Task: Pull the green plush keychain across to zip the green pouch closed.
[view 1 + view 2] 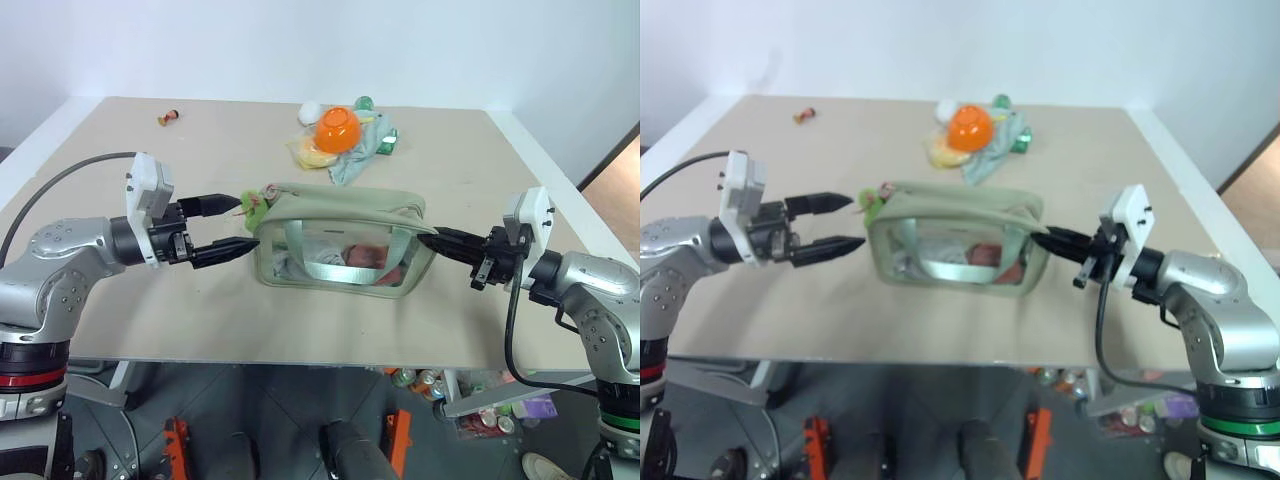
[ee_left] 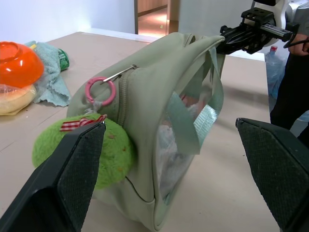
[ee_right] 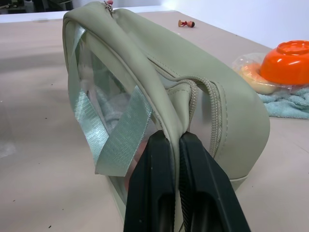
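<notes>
Left hand (image 1: 238,226) spread wide, green plush keychain (image 2: 99,150) just off its far finger at green pouch's (image 1: 340,215) left end. Right hand (image 3: 174,145) pinching pouch's right end.

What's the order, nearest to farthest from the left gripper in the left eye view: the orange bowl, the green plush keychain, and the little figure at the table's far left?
From the left gripper:
1. Green plush keychain, right by its fingertips, at the pouch's end.
2. Orange bowl, farther back, toward the right.
3. Little figure, far-left of the table, close to the bowl's distance.

Matt fabric green pouch (image 1: 345,212) with clear plastic sides; fuzzy green plush keychain (image 2: 113,150)
</notes>
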### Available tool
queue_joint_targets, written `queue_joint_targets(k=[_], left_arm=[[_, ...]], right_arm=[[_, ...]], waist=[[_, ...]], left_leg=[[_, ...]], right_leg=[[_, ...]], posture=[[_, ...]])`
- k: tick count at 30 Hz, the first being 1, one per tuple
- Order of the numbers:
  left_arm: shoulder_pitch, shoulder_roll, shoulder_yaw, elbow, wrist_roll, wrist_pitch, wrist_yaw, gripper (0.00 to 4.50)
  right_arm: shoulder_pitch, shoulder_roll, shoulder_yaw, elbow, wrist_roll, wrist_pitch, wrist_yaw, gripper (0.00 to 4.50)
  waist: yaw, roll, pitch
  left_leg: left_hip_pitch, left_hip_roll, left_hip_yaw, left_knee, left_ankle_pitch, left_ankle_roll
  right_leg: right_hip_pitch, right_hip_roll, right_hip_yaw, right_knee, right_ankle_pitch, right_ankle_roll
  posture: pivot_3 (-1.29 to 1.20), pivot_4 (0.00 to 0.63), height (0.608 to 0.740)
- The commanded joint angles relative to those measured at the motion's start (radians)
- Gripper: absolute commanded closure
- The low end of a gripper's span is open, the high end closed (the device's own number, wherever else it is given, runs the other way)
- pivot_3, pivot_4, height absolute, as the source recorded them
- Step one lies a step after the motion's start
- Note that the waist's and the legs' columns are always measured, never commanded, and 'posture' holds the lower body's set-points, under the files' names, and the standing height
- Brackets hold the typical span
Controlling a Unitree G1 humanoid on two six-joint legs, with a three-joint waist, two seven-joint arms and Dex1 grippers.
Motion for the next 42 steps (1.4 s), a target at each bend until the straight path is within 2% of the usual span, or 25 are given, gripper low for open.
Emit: queue_joint_targets(k=[1, 6, 11, 15, 19, 32, 42], left_arm=[[-0.023, -0.02, 0.052, 0.008, -0.023, 0.01, 0.055, 0.0], [-0.025, -0.058, 0.094, 0.061, -0.014, 0.061, 0.208, 0.0], [-0.072, -0.148, 0.167, 0.118, -0.107, 0.173, 0.374, 0.0], [-0.088, -0.184, 0.139, 0.123, -0.081, 0.171, 0.415, 0.0], [-0.092, -0.203, 0.071, 0.156, -0.022, 0.131, 0.387, 0.0], [-0.207, -0.176, -0.017, 0.411, 0.144, -0.038, 0.201, 0.0], [-0.26, -0.217, -0.063, 0.503, 0.221, -0.13, 0.133, 0.0]], right_arm=[[-0.013, -0.007, -0.018, -0.017, 0.009, -0.025, 0.005, 4.47], [-0.028, -0.028, -0.011, 0.009, -0.005, -0.042, 0.033, 4.47], [-0.035, -0.029, -0.008, 0.019, -0.012, -0.053, 0.041, 4.47], [-0.036, -0.031, -0.004, 0.021, -0.019, -0.06, 0.048, 4.47], [-0.038, -0.035, -0.006, 0.023, -0.023, -0.061, 0.048, 4.47], [-0.014, -0.05, -0.014, 0.01, -0.024, -0.059, 0.049, 4.47], [-0.005, -0.058, -0.018, 0.014, -0.029, -0.074, 0.047, 4.47]], waist=[[0.0, 0.0, 0.0], [0.0, 0.0, 0.0], [0.002, 0.0, 0.0], [0.002, 0.0, 0.0], [0.002, 0.0, 0.0], [0.003, 0.0, 0.0], [0.003, 0.0, 0.0]], left_leg=[[0.0, 0.0, 0.0, 0.0, 0.0, 0.0], [0.0, 0.0, 0.0, 0.0, 0.0, 0.0], [0.0, 0.0, 0.0, 0.001, 0.0, 0.0], [0.0, -0.001, -0.001, 0.001, 0.0, 0.0], [0.0, -0.001, -0.001, 0.001, 0.0, 0.0], [0.0, -0.002, -0.002, 0.001, 0.0, 0.0], [0.0, -0.003, -0.003, 0.001, 0.0, 0.0]], right_leg=[[0.0, 0.0, 0.0, 0.0, 0.0, 0.0], [0.0, 0.0, 0.0, 0.0, 0.0, 0.0], [0.001, 0.0, 0.0, 0.0, 0.0, 0.001], [0.001, 0.0, 0.0, 0.0, 0.001, 0.001], [0.001, 0.0, 0.0, 0.0, 0.001, 0.001], [0.001, -0.001, 0.0, 0.0, 0.0, 0.001], [0.001, -0.001, 0.0, 0.0, 0.0, 0.001]], posture=[[0.0, 0.15, 0.74], [0.0, 0.15, 0.74], [0.0, 0.15, 0.74], [0.0, 0.15, 0.74], [0.0, 0.15, 0.74], [0.0, 0.15, 0.74], [0.0, 0.15, 0.74]])
